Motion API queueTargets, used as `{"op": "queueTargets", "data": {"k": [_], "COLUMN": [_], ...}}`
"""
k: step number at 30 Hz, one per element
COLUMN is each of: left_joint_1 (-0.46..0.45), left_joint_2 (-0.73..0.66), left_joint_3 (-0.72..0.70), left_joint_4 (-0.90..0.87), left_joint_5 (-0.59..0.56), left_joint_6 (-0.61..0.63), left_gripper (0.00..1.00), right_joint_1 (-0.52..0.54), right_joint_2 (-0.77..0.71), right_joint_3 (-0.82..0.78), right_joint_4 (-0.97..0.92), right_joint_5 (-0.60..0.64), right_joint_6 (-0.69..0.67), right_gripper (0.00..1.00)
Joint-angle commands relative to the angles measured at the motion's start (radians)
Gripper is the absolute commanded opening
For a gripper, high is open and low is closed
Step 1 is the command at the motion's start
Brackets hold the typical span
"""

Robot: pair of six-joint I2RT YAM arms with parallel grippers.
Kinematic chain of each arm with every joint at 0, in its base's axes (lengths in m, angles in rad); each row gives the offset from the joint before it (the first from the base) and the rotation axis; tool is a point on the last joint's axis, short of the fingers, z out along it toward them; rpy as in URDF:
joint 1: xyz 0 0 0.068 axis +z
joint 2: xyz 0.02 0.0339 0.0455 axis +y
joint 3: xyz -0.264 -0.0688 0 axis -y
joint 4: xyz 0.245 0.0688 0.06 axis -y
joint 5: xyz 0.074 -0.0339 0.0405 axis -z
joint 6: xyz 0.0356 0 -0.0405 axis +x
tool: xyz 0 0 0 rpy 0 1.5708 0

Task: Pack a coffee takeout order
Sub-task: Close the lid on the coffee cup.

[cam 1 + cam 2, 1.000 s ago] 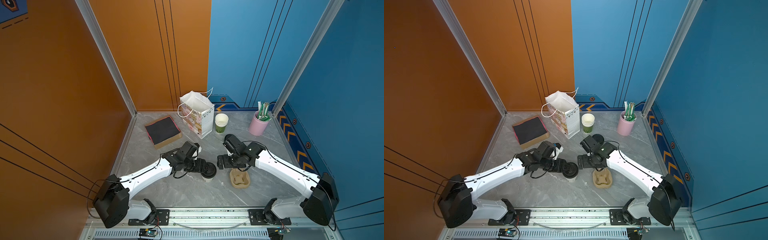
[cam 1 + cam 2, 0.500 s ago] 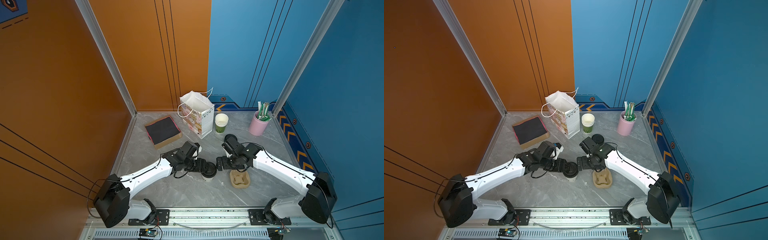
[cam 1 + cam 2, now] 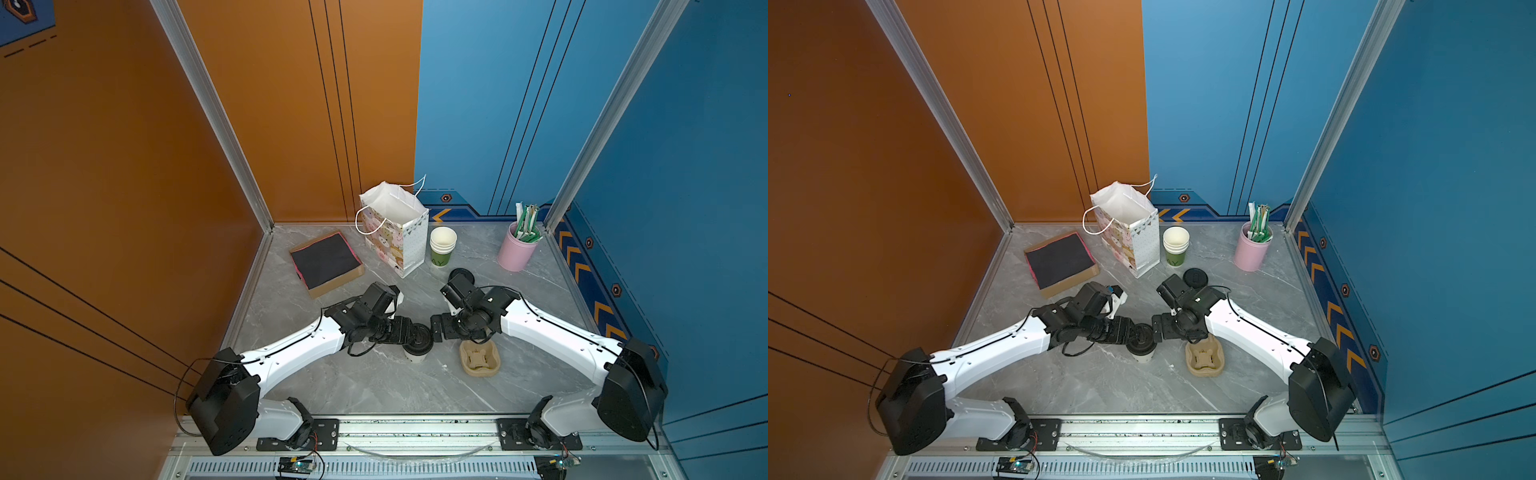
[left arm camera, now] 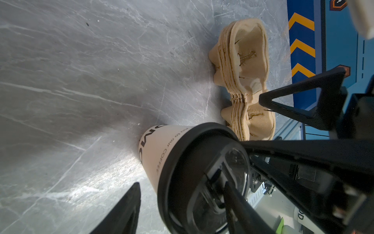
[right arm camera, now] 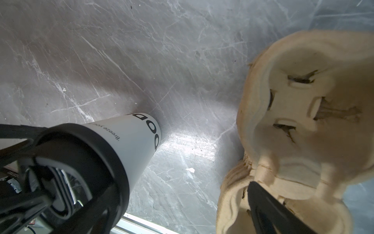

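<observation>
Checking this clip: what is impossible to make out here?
Inside the paper bag: both top views, walls hide it.
Whether the left hand touches the lid: top views, hand covers it; left wrist view unclear.
Count of straws in pink holder: top views, too small.
Print on the cup: wrist views, lid cuts it off.

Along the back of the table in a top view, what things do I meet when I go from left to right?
black napkin → patterned paper bag → stack of lidless cups → pink straw holder
</observation>
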Motion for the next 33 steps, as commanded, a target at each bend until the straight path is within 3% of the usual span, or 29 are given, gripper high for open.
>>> {"op": "queueTargets", "data": {"k": [1,15,33], "left_joint_1": [-0.011,-0.001,0.037], "left_joint_2": [0.023,0.031,-0.063], "left_joint_3": [-0.034,-0.067,0.025], "left_joint_4": [-0.042,-0.042,-0.041], "left_joint_5": [-0.013,-0.018,-0.007], "left_joint_6": [0.008,0.002,0.018], "left_gripper": [0.65,0.65,0.67], "right_joint_1": [0.014,0.078,0.079], "right_joint_2": [0.021,0.081,0.047], "right_joint_3": [-0.045,-0.045,0.204], "right_joint_4": [-0.031,-0.145,-0.168], "right_joint_5": [0.038,0.137,0.158], "right_joint_6": [-0.005,-0.004,-0.044], "right_gripper": [1.00,1.00,1.00]}}
